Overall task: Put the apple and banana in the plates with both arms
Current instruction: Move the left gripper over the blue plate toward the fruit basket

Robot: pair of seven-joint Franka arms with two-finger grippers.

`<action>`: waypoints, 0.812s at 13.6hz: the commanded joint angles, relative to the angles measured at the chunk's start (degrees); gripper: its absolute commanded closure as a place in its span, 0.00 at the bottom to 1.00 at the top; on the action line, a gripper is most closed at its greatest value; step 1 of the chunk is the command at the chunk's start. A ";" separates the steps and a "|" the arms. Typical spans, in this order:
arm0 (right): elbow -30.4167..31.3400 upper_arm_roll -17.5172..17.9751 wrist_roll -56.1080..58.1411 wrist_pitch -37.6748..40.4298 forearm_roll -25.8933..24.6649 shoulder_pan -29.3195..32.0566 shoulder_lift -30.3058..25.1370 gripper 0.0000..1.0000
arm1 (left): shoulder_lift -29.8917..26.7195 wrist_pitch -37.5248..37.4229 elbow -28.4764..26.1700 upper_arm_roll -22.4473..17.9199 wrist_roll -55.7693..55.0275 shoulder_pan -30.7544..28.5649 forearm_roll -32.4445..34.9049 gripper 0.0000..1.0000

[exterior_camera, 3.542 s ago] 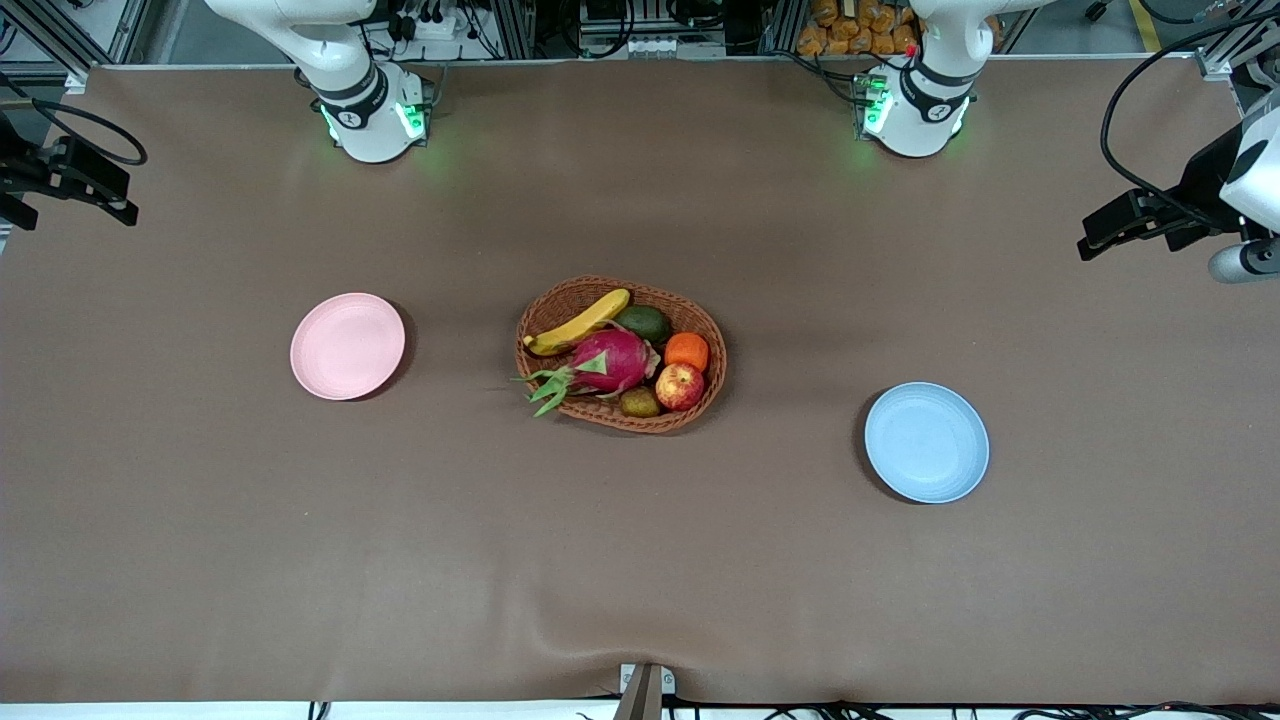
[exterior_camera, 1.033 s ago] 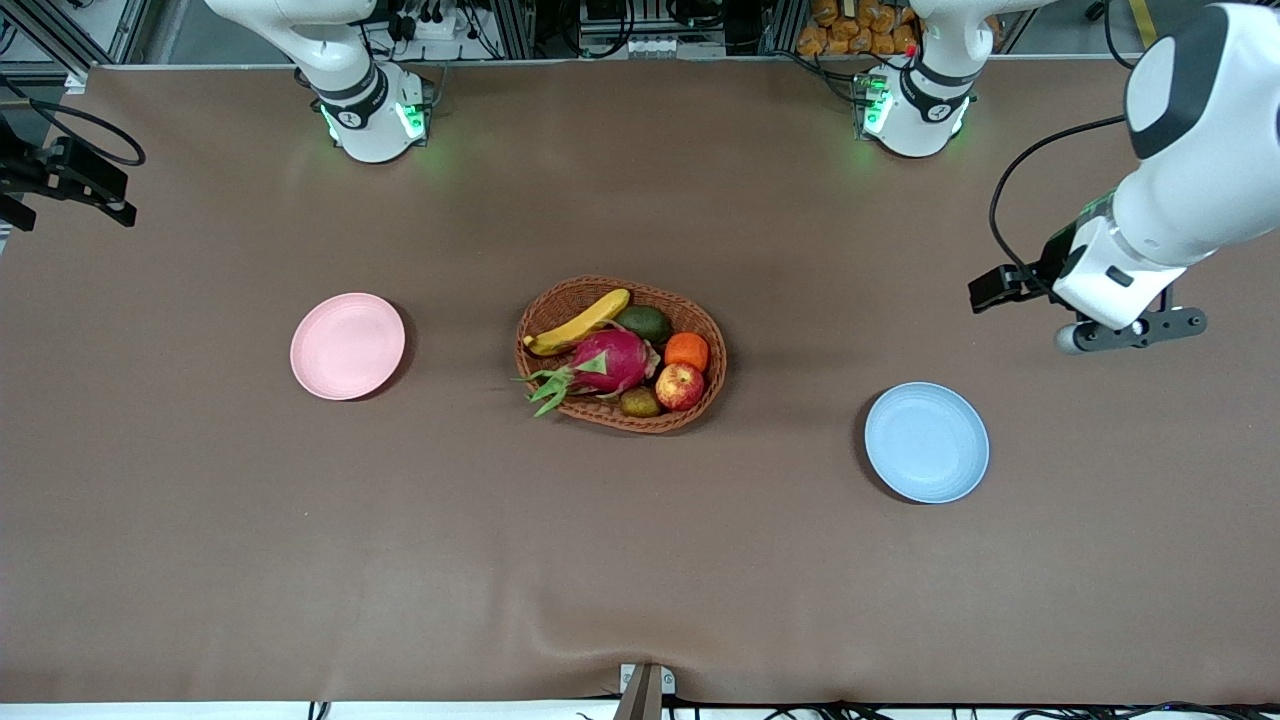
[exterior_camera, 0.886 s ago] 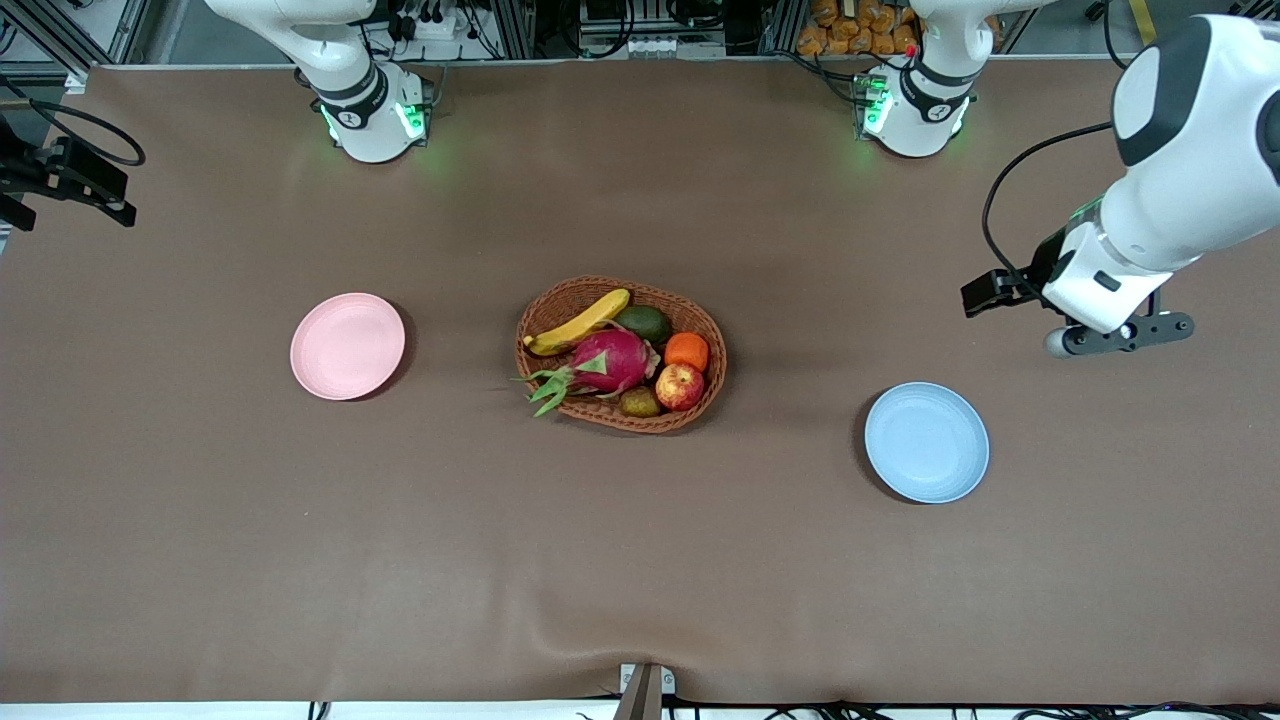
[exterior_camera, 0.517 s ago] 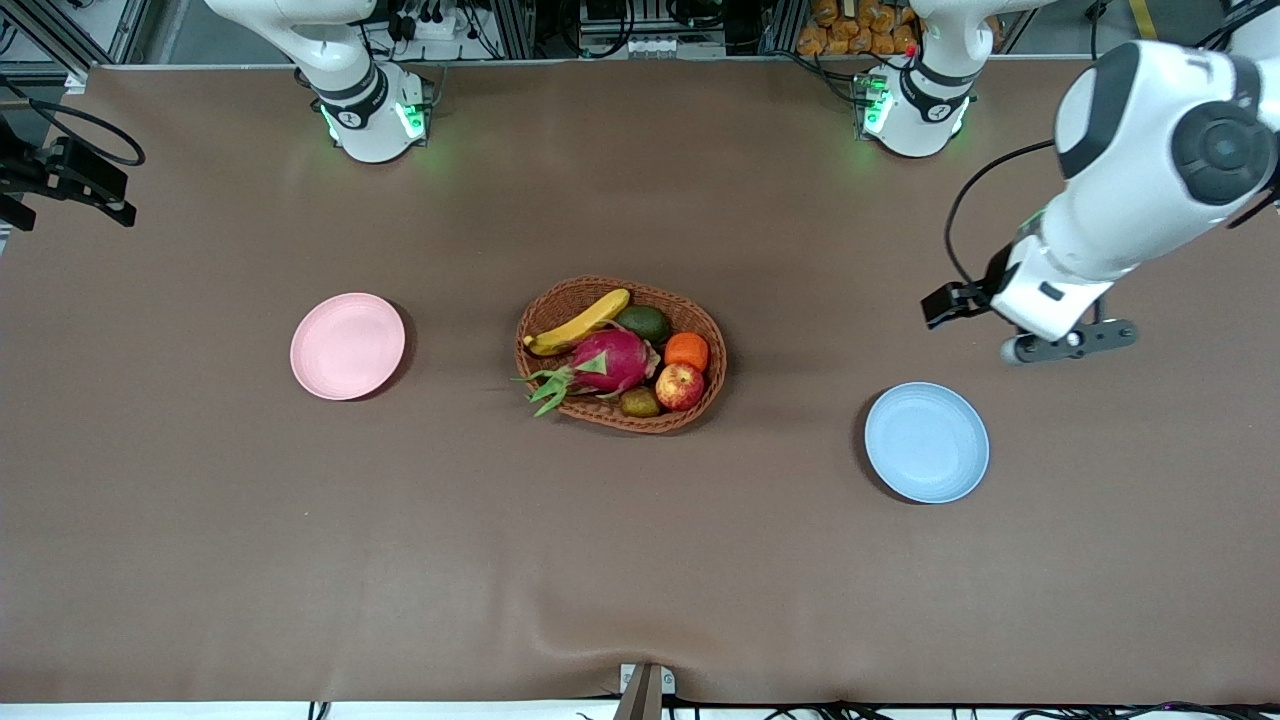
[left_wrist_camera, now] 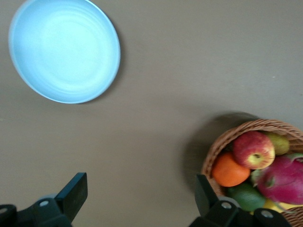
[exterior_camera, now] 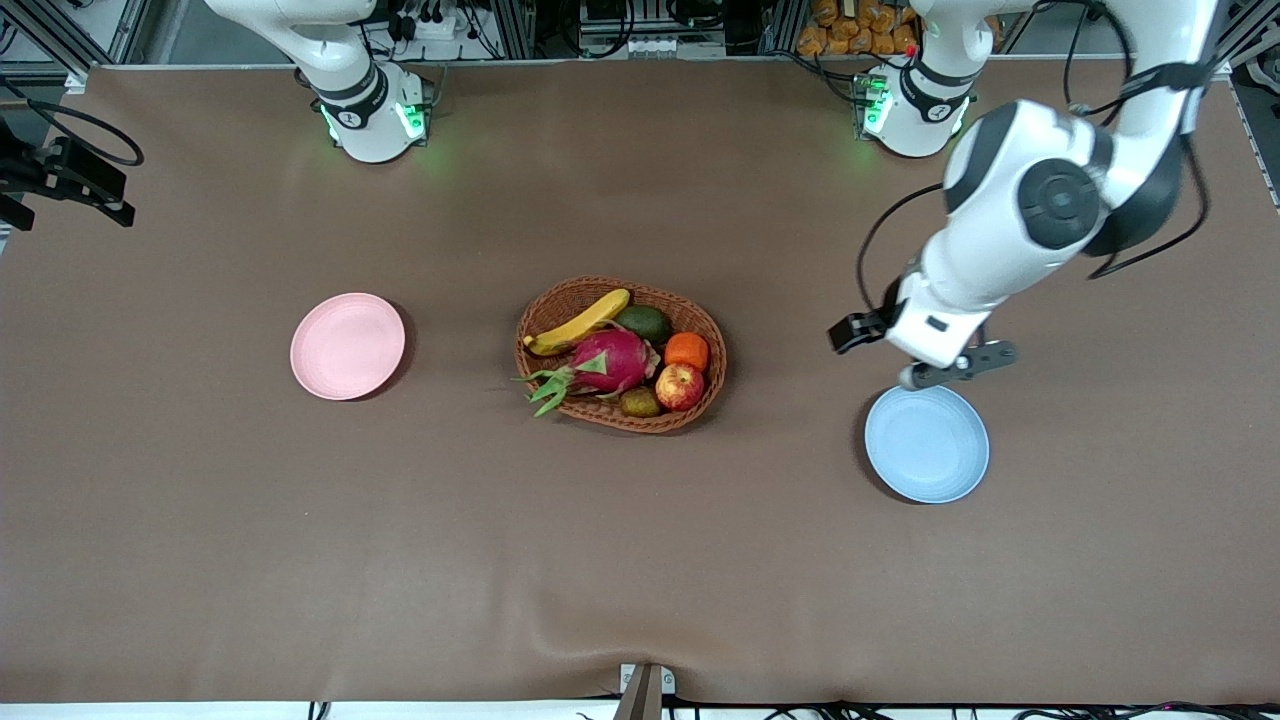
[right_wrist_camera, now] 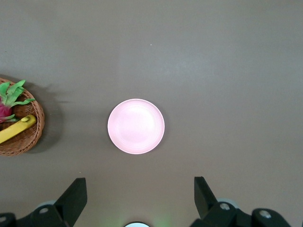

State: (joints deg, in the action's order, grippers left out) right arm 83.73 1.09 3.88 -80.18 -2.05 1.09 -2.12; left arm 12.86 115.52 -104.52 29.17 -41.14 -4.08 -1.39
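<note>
The apple (exterior_camera: 680, 386) and the banana (exterior_camera: 578, 322) lie in a brown wicker basket (exterior_camera: 600, 285) at mid-table. The pink plate (exterior_camera: 347, 345) lies bare toward the right arm's end, the blue plate (exterior_camera: 927, 442) bare toward the left arm's end. My left gripper (exterior_camera: 930, 350) hangs over the table between basket and blue plate, by the plate's rim. In the left wrist view it (left_wrist_camera: 139, 198) is open and empty, with the apple (left_wrist_camera: 253, 150) and blue plate (left_wrist_camera: 64, 49) in sight. My right gripper (right_wrist_camera: 138, 201) is open and empty, high over the pink plate (right_wrist_camera: 136, 126); that arm waits.
The basket also holds a pink dragon fruit (exterior_camera: 610, 360), an orange (exterior_camera: 686, 350), a dark green fruit (exterior_camera: 645, 322) and a brownish-green fruit (exterior_camera: 640, 402). The two green-lit bases (exterior_camera: 370, 110) stand farthest from the front camera. A brown mat covers the table.
The left arm has swung in from its end of the table toward the basket and now hangs beside the blue plate. The right arm, fruit and plates have not moved.
</note>
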 commanded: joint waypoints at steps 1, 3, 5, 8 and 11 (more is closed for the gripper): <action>1.08 -0.04 0.16 -0.15 -0.32 0.06 -1.31 0.00 | 2.24 3.64 0.02 0.10 -6.65 2.49 0.33 0.00; 1.17 -0.04 0.25 -0.15 -0.32 0.06 -1.31 0.00 | 4.44 6.80 0.11 0.10 -10.87 4.33 0.33 0.00; 1.08 -0.13 0.25 -0.15 -0.32 0.14 -1.31 0.00 | 6.55 10.67 0.11 0.01 -14.21 5.92 0.42 0.00; 1.17 -0.13 0.34 -0.06 -0.32 0.32 -1.31 0.00 | 9.71 14.81 0.20 -0.16 -20.63 8.99 2.08 0.00; 1.17 -0.13 0.42 -0.06 -0.23 0.32 -1.31 0.00 | 13.40 18.41 0.90 -0.07 -25.91 10.75 4.73 0.00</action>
State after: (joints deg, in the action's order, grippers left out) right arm 83.74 0.87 3.88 -80.15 -2.05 1.12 -2.12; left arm 23.96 131.69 -104.66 29.15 -63.65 5.65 1.56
